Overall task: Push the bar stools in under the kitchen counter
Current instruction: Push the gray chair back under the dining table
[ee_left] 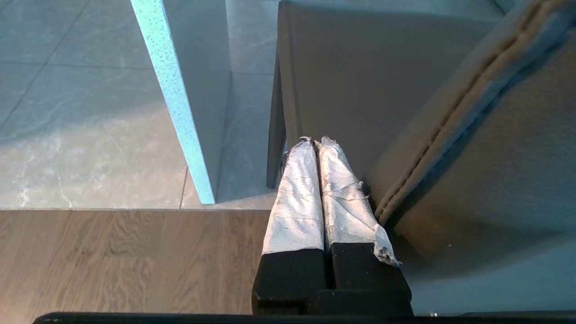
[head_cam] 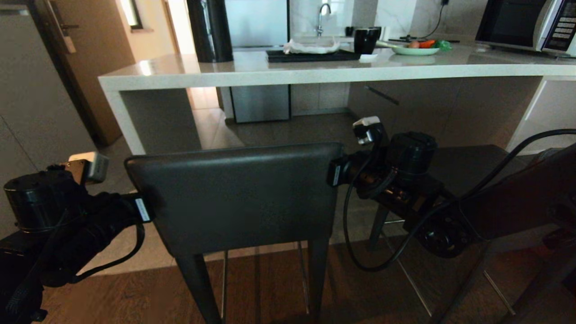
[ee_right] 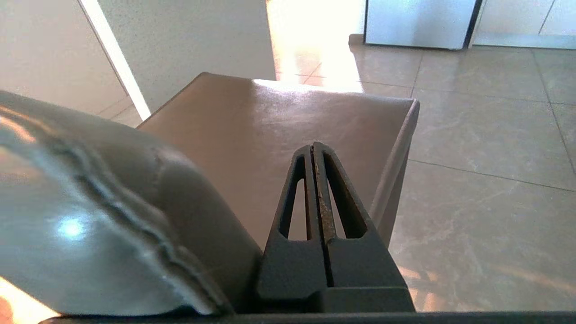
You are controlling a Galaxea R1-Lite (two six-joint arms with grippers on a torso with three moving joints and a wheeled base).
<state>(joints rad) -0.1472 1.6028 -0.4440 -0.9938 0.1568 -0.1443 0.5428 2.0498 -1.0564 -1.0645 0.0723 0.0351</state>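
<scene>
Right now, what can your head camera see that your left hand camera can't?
Only the head view shows the counter top with its tap, black cup, plate of vegetables and microwave, plus the right gripper. Only the left wrist view shows the left gripper shut, its fingers wrapped in white. Both show the bar stool and the counter's side panel.

Flooring: dark wood planks (head_cam: pixel 279 288) in the near zone, meeting pale marbled stone tiles (head_cam: pixel 315 130) along a straight seam. Far wall: sink with 1 chrome faucet (head_cam: pixel 322 18). 1 stainless appliance (head_cam: pixel 258 67) stands on the tiles to the left of it. 1 microwave (head_cam: pixel 526 22) at upper right. 1 brown door (head_cam: pixel 85 58) on the left. Strong daylight falls on the tiles beyond.
</scene>
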